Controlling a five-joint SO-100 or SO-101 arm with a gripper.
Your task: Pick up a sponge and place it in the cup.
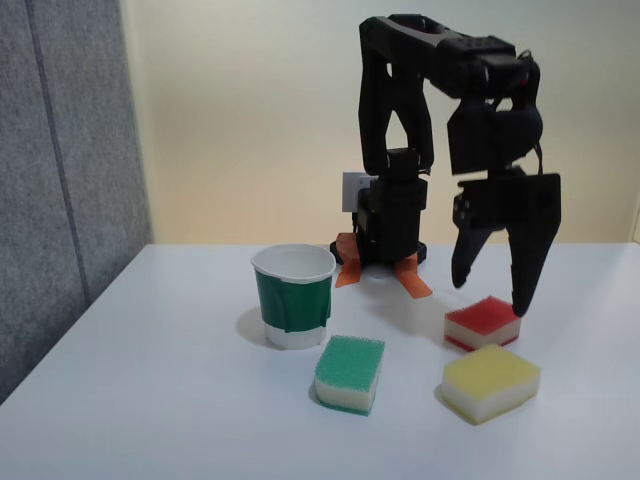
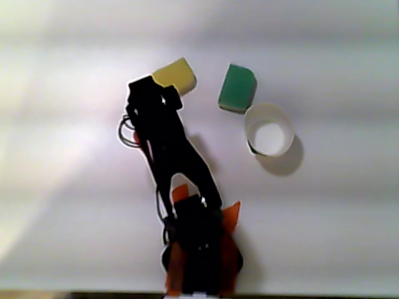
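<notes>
The red-topped sponge (image 1: 483,322) lies flat on the white table, right of centre in the fixed view. My black gripper (image 1: 492,292) hangs open directly over it, pointing down. One fingertip is just above the sponge's left side and the other reaches down by its right edge. Nothing is held between the fingers. The green-banded paper cup (image 1: 293,295) stands upright and empty to the left. In the other view the cup (image 2: 249,124) is seen from above, and the arm (image 2: 163,128) covers the sponge.
A green-topped sponge (image 1: 350,372) (image 2: 237,88) lies in front of the cup. A yellow-topped sponge (image 1: 490,380) (image 2: 176,76) sits just in front of the red one. The arm's base (image 1: 385,250), fixed with orange tape, stands behind. A grey partition (image 1: 60,180) borders the left.
</notes>
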